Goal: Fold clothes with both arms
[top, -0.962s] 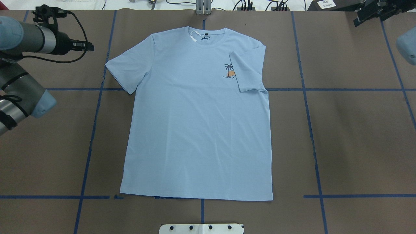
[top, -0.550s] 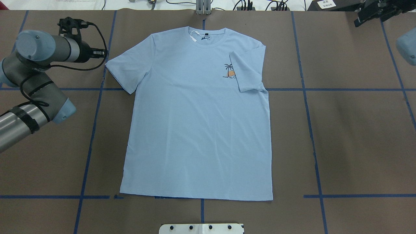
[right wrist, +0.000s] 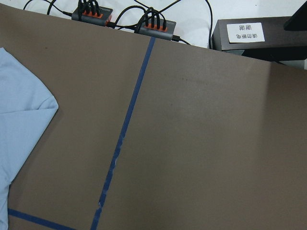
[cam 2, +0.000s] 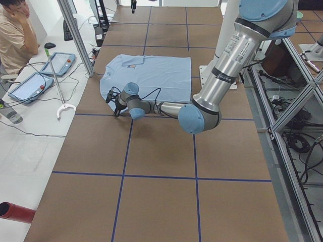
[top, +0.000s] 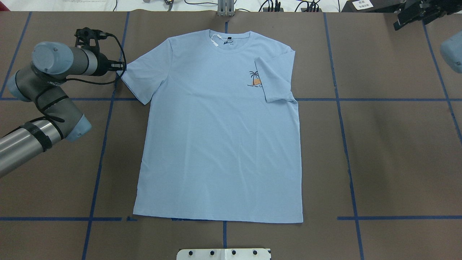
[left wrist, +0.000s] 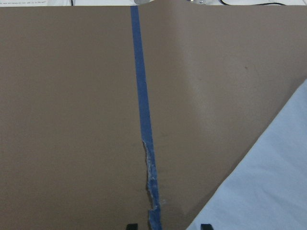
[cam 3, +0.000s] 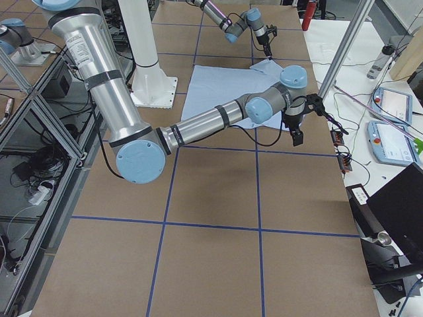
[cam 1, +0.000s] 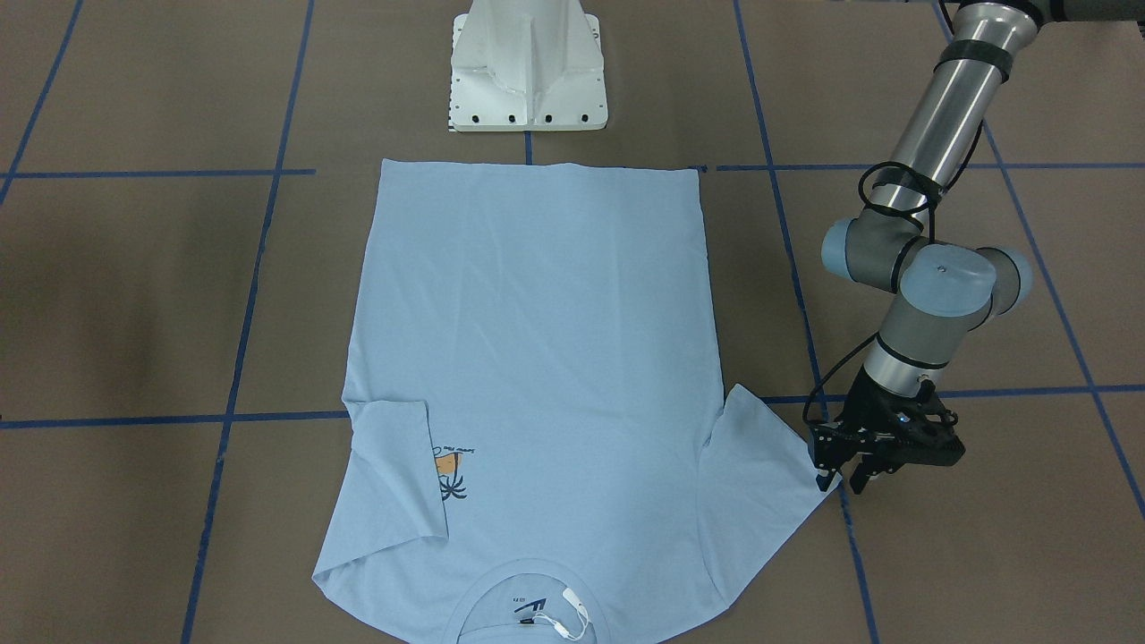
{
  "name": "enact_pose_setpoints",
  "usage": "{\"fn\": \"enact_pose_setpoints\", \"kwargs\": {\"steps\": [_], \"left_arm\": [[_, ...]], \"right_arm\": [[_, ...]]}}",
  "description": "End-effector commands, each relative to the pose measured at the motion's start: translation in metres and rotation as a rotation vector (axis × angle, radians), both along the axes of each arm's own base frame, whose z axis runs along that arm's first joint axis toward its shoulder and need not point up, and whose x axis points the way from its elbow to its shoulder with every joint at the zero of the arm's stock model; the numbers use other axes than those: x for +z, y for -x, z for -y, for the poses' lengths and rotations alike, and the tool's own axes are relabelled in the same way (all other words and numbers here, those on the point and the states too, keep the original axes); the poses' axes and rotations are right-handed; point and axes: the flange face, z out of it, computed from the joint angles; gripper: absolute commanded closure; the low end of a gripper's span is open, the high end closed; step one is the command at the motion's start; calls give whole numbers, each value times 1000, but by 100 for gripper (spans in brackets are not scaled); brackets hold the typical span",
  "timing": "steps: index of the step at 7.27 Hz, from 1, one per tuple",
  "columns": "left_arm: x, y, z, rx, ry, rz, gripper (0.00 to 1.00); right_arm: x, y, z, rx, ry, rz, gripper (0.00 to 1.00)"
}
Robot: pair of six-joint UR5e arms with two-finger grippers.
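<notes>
the left pincer [cam 1: 843, 481] hangs low over the counter [top: 397, 144] with its two black fingers [cam 1: 823, 476] spread apart, pointing down at the outer corner of the t-shirt's spread sleeve [top: 144, 77]. in the left wrist view the two fingertips show at the bottom edge with the blue tape line [left wrist: 141, 110] and the corner of the light blue cloth between them; nothing is pinched, and whether a finger touches the cloth cannot be told. the left arm [top: 54, 68] reaches in bent at the elbow, a black cable looped along it.

the t-shirt [top: 216, 137] lies flat and face up in the middle of the counter, its hem toward the white base [cam 1: 528, 67] and its collar on the far side, where a white tag [top: 215, 39] rests. the sleeve on the robot's right [top: 276, 77] is folded inward onto the chest, its edge covering part of the palm print [top: 254, 78].

the right pincer [cam 3: 297, 135] hangs well apart from the shirt, above the far right corner of the counter; whether its fingers are spread or pressed together cannot be told. its wrist view looks down on bare brown counter, a tape line, the shirt's edge and power strips [right wrist: 91, 13] at the back.

a person [cam 2: 15, 40] sits at a white side table beyond the counter's end.
</notes>
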Motion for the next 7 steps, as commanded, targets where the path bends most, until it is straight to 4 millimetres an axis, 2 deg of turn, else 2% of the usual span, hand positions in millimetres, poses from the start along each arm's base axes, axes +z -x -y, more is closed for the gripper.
{"fn": "enact_pose_setpoints", "kwargs": {"steps": [1, 2, 3, 4, 5, 6, 7], "left_arm": [[0, -3, -2, 4, -1, -1, 58], [0, -4, -2, 6, -1, -1, 66], [0, -5, -3, 8, -2, 0, 85], [0, -6, -4, 10, -3, 1, 100], [-2, -5, -4, 10, -7, -2, 100], [-15, -6, -3, 7, -13, -14, 100], [-38, -6, -4, 8, -23, -25, 100]], "right_arm": [[-1, 0, 0, 2, 1, 1, 0], [0, 0, 0, 2, 2, 1, 0], [0, 0, 0, 4, 3, 0, 0], [0, 0, 0, 4, 3, 0, 0], [0, 0, 0, 5, 3, 1, 0], [-1, 0, 0, 8, 5, 2, 0], [-1, 0, 0, 8, 6, 2, 0]]}}
